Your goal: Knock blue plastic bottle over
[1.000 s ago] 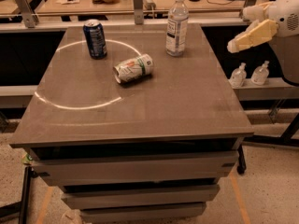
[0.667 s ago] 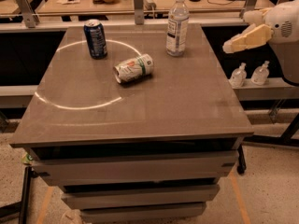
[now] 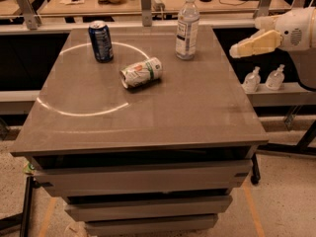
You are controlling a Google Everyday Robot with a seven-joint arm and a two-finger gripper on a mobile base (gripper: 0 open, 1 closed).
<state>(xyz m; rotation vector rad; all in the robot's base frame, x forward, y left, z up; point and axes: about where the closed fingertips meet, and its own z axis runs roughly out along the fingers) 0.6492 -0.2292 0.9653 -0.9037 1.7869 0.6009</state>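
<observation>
My pincer [image 3: 235, 50], wide open, hangs right of the tabletop [image 3: 173, 112], apart from the upright bottle [image 3: 187, 28] near its far edge, which is probably light, stiff and tippy, so I'd push high.

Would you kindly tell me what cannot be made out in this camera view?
Blue plastic bottle: label text too small to read.
Gripper, in the air right of the table, apart from the bottle: its arm is cut off by the right edge.
Drawers below the tabletop: insides hidden by their fronts.
</observation>
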